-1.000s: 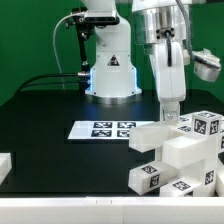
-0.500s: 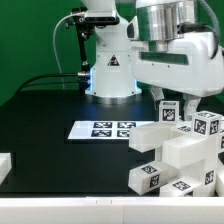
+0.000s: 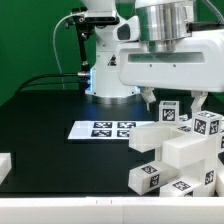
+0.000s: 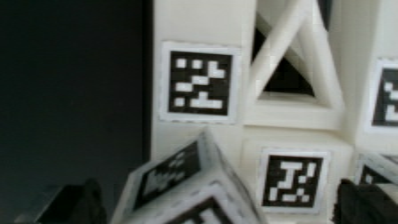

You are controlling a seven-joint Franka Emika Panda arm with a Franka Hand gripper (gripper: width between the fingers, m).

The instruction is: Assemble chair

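The chair is a heap of chunky white tagged parts (image 3: pixel 180 150) at the exterior view's right. My gripper (image 3: pixel 176 100) hangs just over the top of that heap, its broad white hand turned side-on to the camera. The jaws are open and stand to either side of an upright tagged piece (image 3: pixel 168 111) without touching it. In the wrist view the gripper (image 4: pixel 222 205) shows only as two dark fingertips (image 4: pixel 80 203) far apart. Between them rises a slanted tagged part (image 4: pixel 196 180). Beyond it lies a white panel (image 4: pixel 199 82) with a triangular opening.
The marker board (image 3: pixel 102 129) lies flat on the black table (image 3: pixel 50 110) just to the exterior view's left of the heap. The arm's base (image 3: pixel 110 70) stands behind it with cables. A separate white piece (image 3: pixel 4 165) sits at the front left edge.
The hand has turned from narrow-on to broadside and stayed at the same height over the heap. Its jaws have spread wide apart.
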